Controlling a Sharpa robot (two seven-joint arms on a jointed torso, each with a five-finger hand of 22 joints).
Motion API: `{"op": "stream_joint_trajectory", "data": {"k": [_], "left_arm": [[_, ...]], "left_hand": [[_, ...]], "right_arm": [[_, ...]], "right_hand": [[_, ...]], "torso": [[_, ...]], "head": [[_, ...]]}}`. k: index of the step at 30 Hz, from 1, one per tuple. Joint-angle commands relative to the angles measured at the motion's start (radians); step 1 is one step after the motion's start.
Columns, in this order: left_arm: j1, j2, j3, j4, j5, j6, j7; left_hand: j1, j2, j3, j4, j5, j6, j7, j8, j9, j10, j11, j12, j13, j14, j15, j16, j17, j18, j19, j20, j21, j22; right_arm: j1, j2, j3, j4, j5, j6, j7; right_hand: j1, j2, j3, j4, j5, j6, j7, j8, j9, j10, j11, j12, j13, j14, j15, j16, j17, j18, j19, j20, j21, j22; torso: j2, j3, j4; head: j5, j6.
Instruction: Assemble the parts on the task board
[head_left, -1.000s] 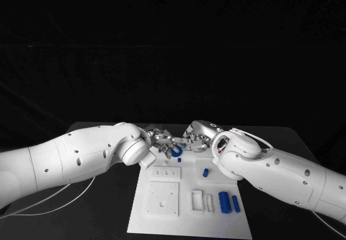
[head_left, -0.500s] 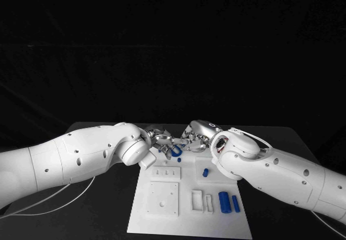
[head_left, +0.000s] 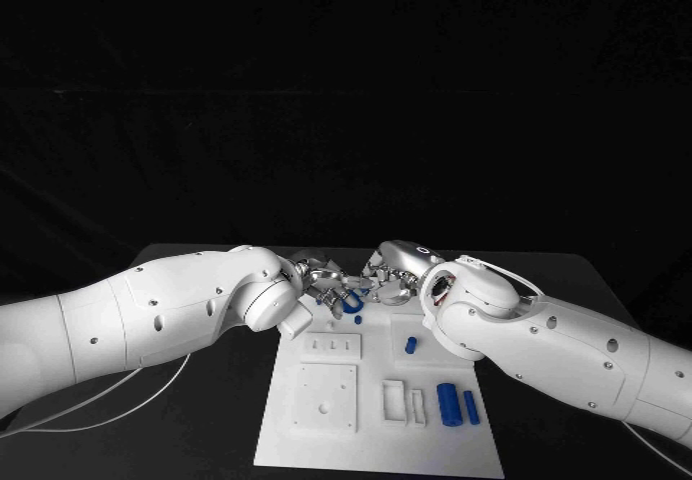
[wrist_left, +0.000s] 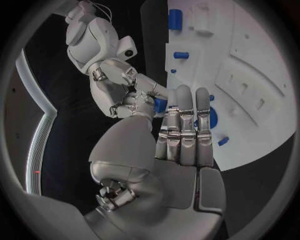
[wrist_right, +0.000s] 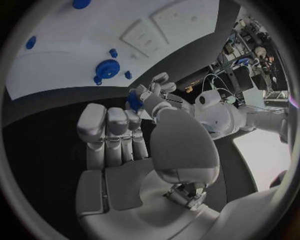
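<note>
My two hands meet fingertip to fingertip above the far end of the white task board (head_left: 332, 440). A small blue part (wrist_left: 160, 105) sits between them. In the left wrist view the right hand holds it, and the left hand (wrist_left: 178, 135) touches it from the other side. In the right wrist view the same blue part (wrist_right: 133, 100) lies at the thumb tip of the right hand (wrist_right: 122, 135), with the left hand (wrist_right: 156, 92) on it too. A blue gear (head_left: 352, 303) lies on the board just below the left hand (head_left: 320, 275) and the right hand (head_left: 387, 275).
On the board lie two blue cylinders (head_left: 450, 404) near its right front, a short blue piece (head_left: 411, 345) mid-right and a small peg (head_left: 358, 321) by the gear. White raised blocks (head_left: 326, 396) take up its left half. A white cable (head_left: 130, 395) runs over the table on the left.
</note>
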Motion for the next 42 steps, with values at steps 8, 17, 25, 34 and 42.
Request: {"op": "stream_joint_trajectory", "data": {"k": [8,17,25,34,42], "left_arm": [[0.002,0.009,0.002,0.003,0.021,0.008,0.008],[0.002,0.008,0.002,0.003,0.022,-0.013,0.01],[0.002,0.005,0.001,0.008,0.026,-0.016,0.002],[0.002,0.007,0.001,0.009,0.022,-0.033,-0.007],[0.002,0.002,-0.001,0.008,0.003,-0.041,-0.034]], "left_hand": [[0.041,0.043,0.036,-0.066,0.122,0.045,-0.021,0.0,0.042,0.007,-0.005,-0.007,-0.005,-0.006,-0.001,0.001,0.003,-0.008,-0.005,-0.003,-0.002,0.008],[0.055,0.062,0.088,-0.131,0.231,0.087,-0.037,0.01,0.11,0.044,-0.018,-0.001,-0.003,-0.001,-0.011,0.006,0.007,-0.008,-0.007,-0.011,0.011,0.022],[-0.031,0.042,0.149,-0.196,0.356,0.09,-0.054,0.019,0.371,0.043,-0.036,0.124,0.03,-0.016,-0.03,0.084,0.048,-0.016,-0.02,-0.032,0.057,0.066],[-0.128,0.018,0.205,-0.263,0.544,0.129,-0.081,0.025,0.628,0.048,-0.058,0.29,0.103,-0.023,-0.057,0.245,0.107,-0.018,-0.025,-0.056,0.14,0.136],[-0.184,0.031,0.224,-0.316,0.569,0.156,-0.093,0.0,0.754,0.048,-0.068,0.348,0.146,-0.03,-0.065,0.321,0.108,-0.017,-0.034,-0.065,0.184,0.177]], "right_arm": [[-0.001,0.003,-0.002,0.005,-0.011,0.022,0.003],[-0.001,0.002,-0.003,0.004,-0.01,0.029,0.002],[-0.001,-0.003,-0.004,0.003,-0.01,0.028,0.002],[-0.001,-0.015,-0.004,0.005,0.0,-0.004,0.014],[-0.002,-0.044,-0.004,0.014,0.018,-0.07,0.036]], "right_hand": [[0.007,0.007,-0.003,0.002,0.004,0.018,-0.008,0.005,0.001,-0.001,-0.005,-0.003,0.001,0.0,-0.006,-0.006,0.001,-0.006,0.033,-0.006,0.003,0.123],[0.007,0.009,-0.005,0.002,0.004,0.019,-0.009,0.005,0.001,-0.001,-0.005,-0.003,0.001,0.0,-0.006,-0.006,0.002,-0.006,0.033,-0.006,0.003,0.124],[0.006,0.008,-0.007,0.002,0.003,0.018,-0.009,0.005,0.001,-0.003,-0.005,-0.006,-0.001,-0.001,-0.006,-0.007,0.001,-0.006,0.033,-0.006,0.003,0.123],[-0.011,-0.012,-0.009,0.017,0.002,-0.022,0.0,0.004,-0.004,-0.016,0.002,-0.032,-0.021,-0.004,-0.003,-0.025,-0.014,-0.004,0.027,-0.004,-0.019,0.118],[-0.02,-0.067,-0.199,0.113,0.006,-0.18,0.037,0.006,-0.004,-0.111,0.031,-0.154,-0.146,-0.044,0.023,-0.14,-0.111,0.021,-0.003,0.022,-0.222,0.065]], "torso": [[0.0,-0.0004,-0.0002],[0.0,-0.0003,0.0003],[0.0,0.0001,0.0004],[0.0,0.0008,0.0016],[0.0,0.0019,0.0006]], "head": [[0.0,-0.002],[0.0,-0.003],[0.0,-0.005],[0.003,-0.007],[0.006,-0.011]]}}
